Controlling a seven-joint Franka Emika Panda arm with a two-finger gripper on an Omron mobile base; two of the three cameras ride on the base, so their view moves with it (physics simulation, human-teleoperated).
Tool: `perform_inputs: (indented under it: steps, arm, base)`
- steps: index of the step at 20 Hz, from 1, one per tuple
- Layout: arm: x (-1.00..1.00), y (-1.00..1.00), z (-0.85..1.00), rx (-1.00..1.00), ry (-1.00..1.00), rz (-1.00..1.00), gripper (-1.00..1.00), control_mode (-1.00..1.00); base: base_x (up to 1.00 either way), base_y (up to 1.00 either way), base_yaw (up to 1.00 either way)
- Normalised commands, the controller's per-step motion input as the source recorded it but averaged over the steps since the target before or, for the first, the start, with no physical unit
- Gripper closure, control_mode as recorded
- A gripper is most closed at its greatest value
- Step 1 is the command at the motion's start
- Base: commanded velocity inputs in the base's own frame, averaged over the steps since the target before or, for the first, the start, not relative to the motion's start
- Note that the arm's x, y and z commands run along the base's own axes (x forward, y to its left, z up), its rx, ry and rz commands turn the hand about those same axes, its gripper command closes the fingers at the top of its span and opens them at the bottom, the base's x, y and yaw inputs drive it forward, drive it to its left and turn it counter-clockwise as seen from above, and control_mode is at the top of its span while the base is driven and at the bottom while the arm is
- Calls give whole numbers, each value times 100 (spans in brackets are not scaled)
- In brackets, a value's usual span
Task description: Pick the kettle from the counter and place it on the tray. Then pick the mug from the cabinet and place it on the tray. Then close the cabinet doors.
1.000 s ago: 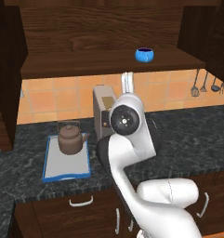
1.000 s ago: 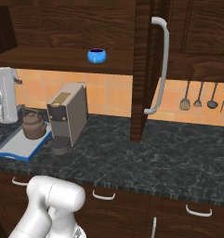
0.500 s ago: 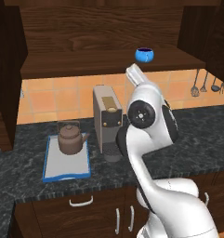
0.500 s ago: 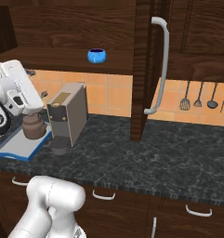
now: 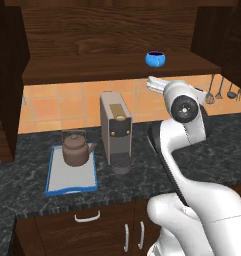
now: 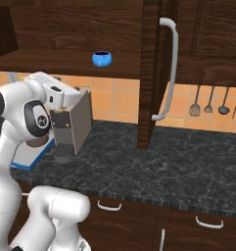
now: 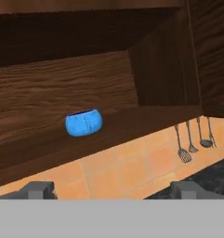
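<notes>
Dark marbled counter (image 5: pixel 32 155) runs under an open cabinet (image 5: pixel 107 35), and beside the coffee machine (image 5: pixel 115 131) the kettle (image 5: pixel 74 149) already sits on the tray (image 5: pixel 59 182), so the first job looks done. What remains is the mug (image 5: pixel 155 58), which stands alone on the cabinet shelf above and to the right of the coffee machine, and then the doors; one door (image 6: pixel 156 68) hangs wide open to the right of the mug. The arm is raised just right of the coffee machine with its gripper (image 7: pixel 112 189) pointing up at the shelf, jaws spread wide and empty, the mug well apart from them. I judge the reach for the mug is only beginning.
</notes>
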Motion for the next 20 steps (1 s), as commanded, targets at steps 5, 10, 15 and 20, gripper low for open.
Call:
perform_inputs:
  steps: [5, 10, 15, 20]
  arm:
    - [16, 0, 19, -12, 16, 3, -100, -100]
    - [8, 0, 0, 0, 4, 0, -100, -100]
    - [36, 13, 12, -2, 10, 0, -100, -100]
    - [80, 8, 13, 0, 5, 2, -100, -100]
  base:
    - [0, 0, 0]
    - [0, 0, 0]
    - [0, 0, 0]
    - [0, 0, 0]
